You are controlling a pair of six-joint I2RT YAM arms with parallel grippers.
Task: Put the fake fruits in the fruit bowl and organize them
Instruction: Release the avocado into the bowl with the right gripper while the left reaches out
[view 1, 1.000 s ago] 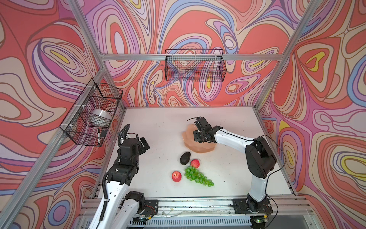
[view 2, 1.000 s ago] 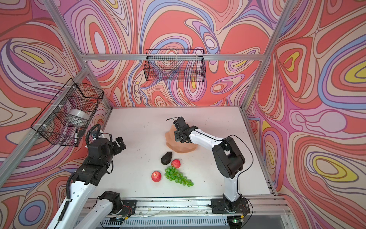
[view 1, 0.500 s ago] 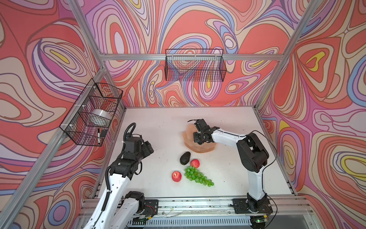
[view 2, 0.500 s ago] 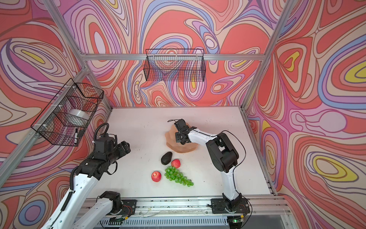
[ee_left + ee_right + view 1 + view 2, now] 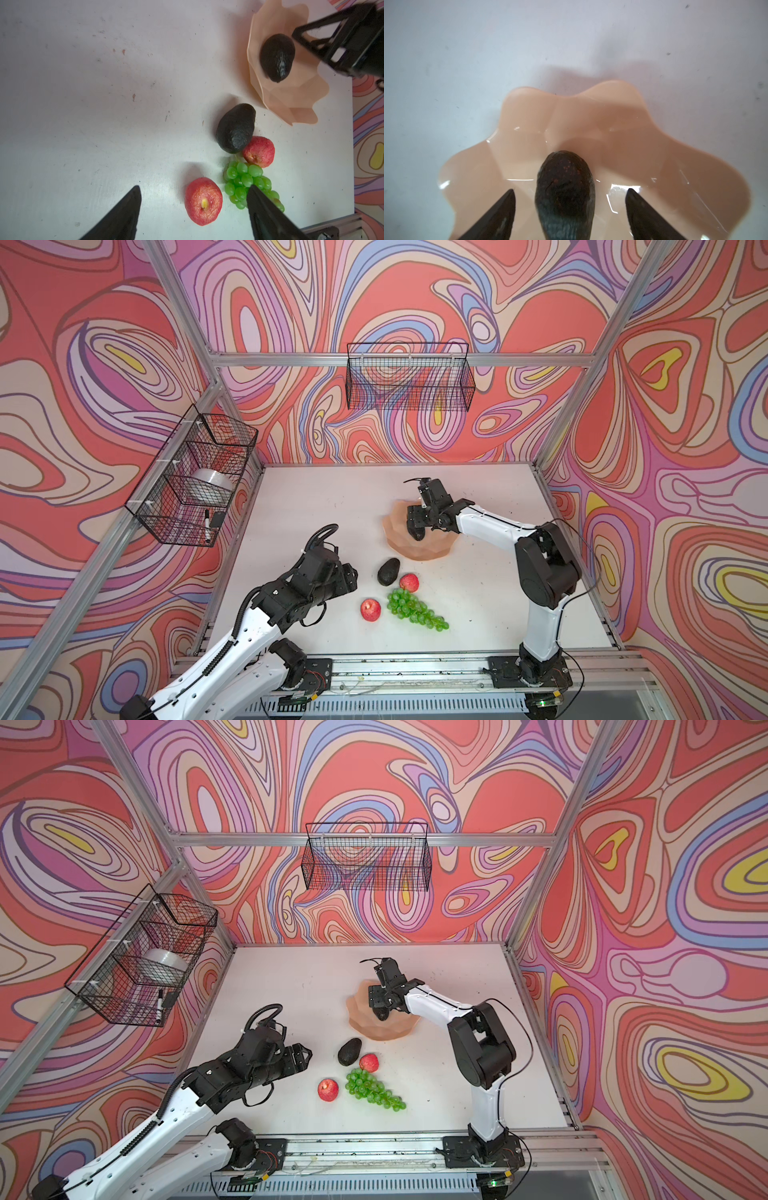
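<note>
Fruit bowl (image 5: 417,551) sits near the middle of the desk (image 5: 311,510). In both top views the right jaws over it hide most of the avocado (image 5: 277,58) inside. The left wrist view shows that avocado whole, and the right wrist view shows the jaws released, clear of it on both sides. Left jaws are spread too, grasping nothing, near an apple (image 5: 370,609). Grapes (image 5: 413,612), a second apple (image 5: 409,582) and a second avocado (image 5: 388,571) touching it lie close by. The marker (image 5: 206,526) bears print too small to read.
</note>
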